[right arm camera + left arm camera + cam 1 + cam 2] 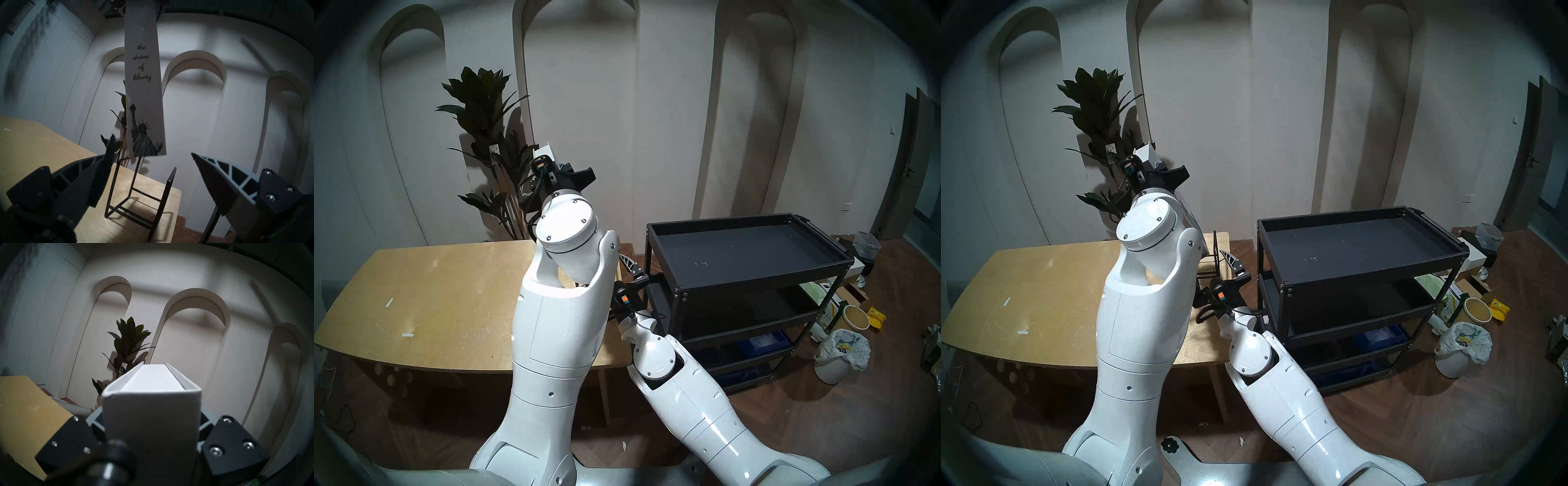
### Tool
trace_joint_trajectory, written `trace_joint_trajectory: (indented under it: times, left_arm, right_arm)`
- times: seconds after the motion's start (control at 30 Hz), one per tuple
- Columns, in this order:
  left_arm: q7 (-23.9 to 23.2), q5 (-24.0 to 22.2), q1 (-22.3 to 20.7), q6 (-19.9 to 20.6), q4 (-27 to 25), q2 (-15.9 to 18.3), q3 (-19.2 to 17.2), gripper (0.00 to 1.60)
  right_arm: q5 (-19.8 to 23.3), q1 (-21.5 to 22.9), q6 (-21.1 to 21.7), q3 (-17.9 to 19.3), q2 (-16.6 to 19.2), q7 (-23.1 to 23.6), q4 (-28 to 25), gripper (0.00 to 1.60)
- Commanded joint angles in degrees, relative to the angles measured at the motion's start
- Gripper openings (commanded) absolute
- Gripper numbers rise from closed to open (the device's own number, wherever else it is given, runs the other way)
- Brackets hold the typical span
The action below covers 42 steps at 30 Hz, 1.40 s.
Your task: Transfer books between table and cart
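1. We've got the book (144, 84) up in the air, clear of the desk (415, 288) and hanging over the wire rack (136, 195) at the desk's far right corner. The left end effector (151, 438) is clamped on its upper end, spine facing the wrist camera.
2. Our right end effector (153, 178) is below it with its jaws spread wide, holding nothing, pointing up at the spine's lower end.
3. Handling guess: thick hardcover, so stiff boards, probably fairly heavy, and the smooth white cover looks a bit slippery. Held by one end only, we'd expect it to want to swing or slide.
4. Best second hold, we think: across the thickness near the lower end, pads flat on both covers, not on the page edges.
5. The cart (748, 251) top shelf sits just right of the desk, nothing on it.
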Motion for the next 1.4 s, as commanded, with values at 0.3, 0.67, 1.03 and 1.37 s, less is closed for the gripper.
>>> trace_joint_trajectory:
  times: [0.3, 0.67, 1.03, 1.37]
  left_arm:
    - [2.9, 2.7, -0.4, -1.4, 1.8, -0.6, 4.0, 0.00]
    - [3.7, 1.7, -0.5, -1.2, 3.0, -0.1, 5.4, 0.00]
    - [4.0, 0.4, -1.3, 0.8, 4.4, 1.2, 6.6, 0.00]
    - [4.4, -0.7, -2.6, 2.3, 4.8, 3.8, 8.2, 0.00]
  right_arm:
    - [6.6, 5.7, 1.4, -2.2, -3.6, -3.3, 1.1, 1.60]
    - [8.0, 8.0, 3.1, -2.7, -4.6, -3.3, 2.0, 1.60]
    - [9.4, 10.9, 4.7, -3.2, -4.5, -3.2, 3.6, 1.60]
    - [12.3, 12.2, 5.4, -3.2, -4.7, -2.5, 4.7, 1.60]
